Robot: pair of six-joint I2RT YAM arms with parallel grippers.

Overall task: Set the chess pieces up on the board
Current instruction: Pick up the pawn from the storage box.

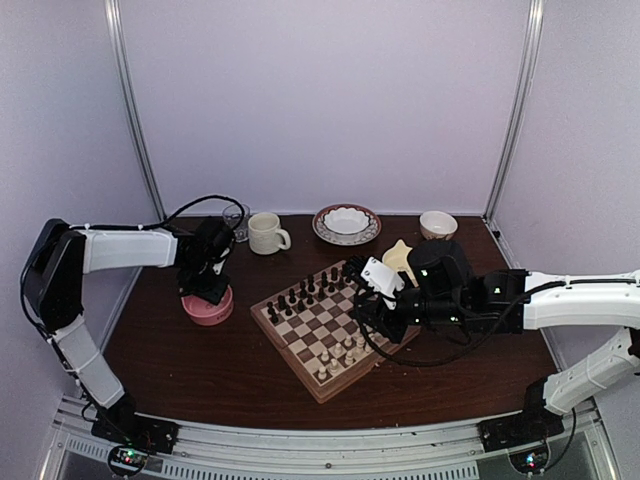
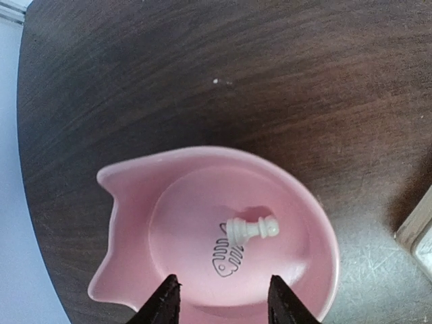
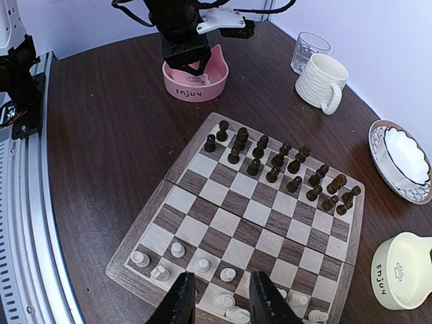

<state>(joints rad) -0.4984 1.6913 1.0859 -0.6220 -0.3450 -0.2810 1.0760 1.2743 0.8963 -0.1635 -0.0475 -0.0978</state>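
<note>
The board [image 1: 300,335] lies at an angle mid-table. Cream-white chess pieces [image 3: 177,250] stand along its near rows, partly hidden behind my right fingers. One more white piece [image 2: 251,229] lies on its side inside a pink cat-shaped bowl [image 2: 128,223]. My left gripper [image 2: 223,300] hangs open just above that bowl, the piece lying ahead of its tips and untouched. My right gripper [image 3: 223,290] hovers open over the board's white end, with nothing between its fingers.
Dark pieces [image 3: 283,162] fill the board's far rows. A cream mug [image 1: 266,233] and a glass [image 1: 236,218] stand at the back, beside a patterned saucer [image 1: 346,222] and a small bowl [image 1: 437,223]. A yellow bowl [image 3: 401,270] sits right of the board.
</note>
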